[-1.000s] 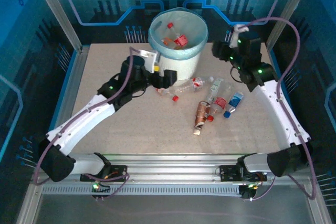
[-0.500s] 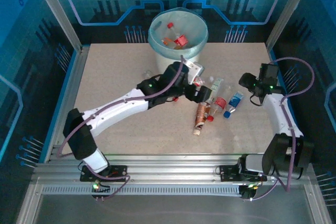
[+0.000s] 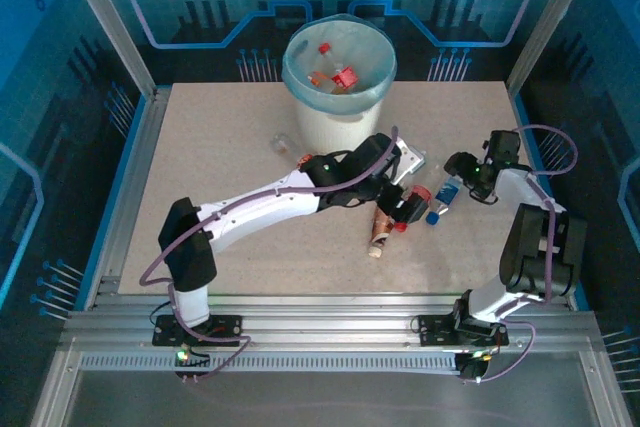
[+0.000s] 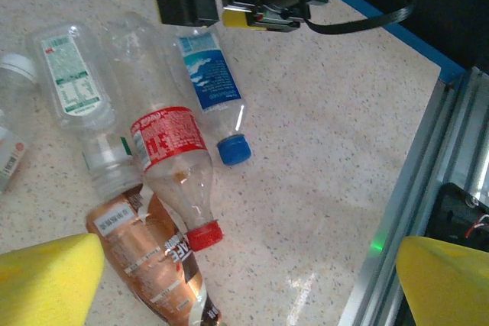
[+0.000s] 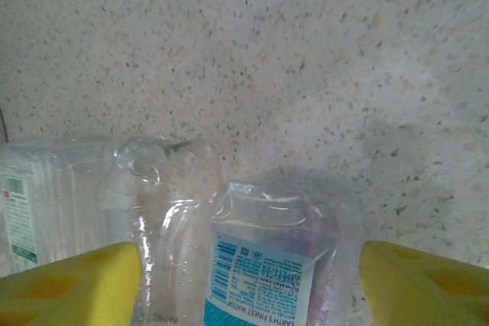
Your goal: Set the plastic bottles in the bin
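Blue-label bottle (image 5: 263,272): clear, crinkled, blue cap; lying on tabletop (image 3: 220,187), 4 o'clock of the bin (image 3: 335,122). My right claw (image 5: 248,284) wide, straddling it. My left claw (image 4: 244,280) wide, over the red-capped red-label bottle (image 4: 170,150).

The left arm has swung from the front-left of the bin (image 3: 335,125) across to the loose plastic bottles (image 4: 170,146) off the bin's front-right, where the left fingers (image 4: 46,276) now hang spread above them. The right arm has dropped from beside the bin's right flank, and the right fingers (image 5: 69,284) now sit spread either side of the blue-labelled bottle (image 5: 256,272).
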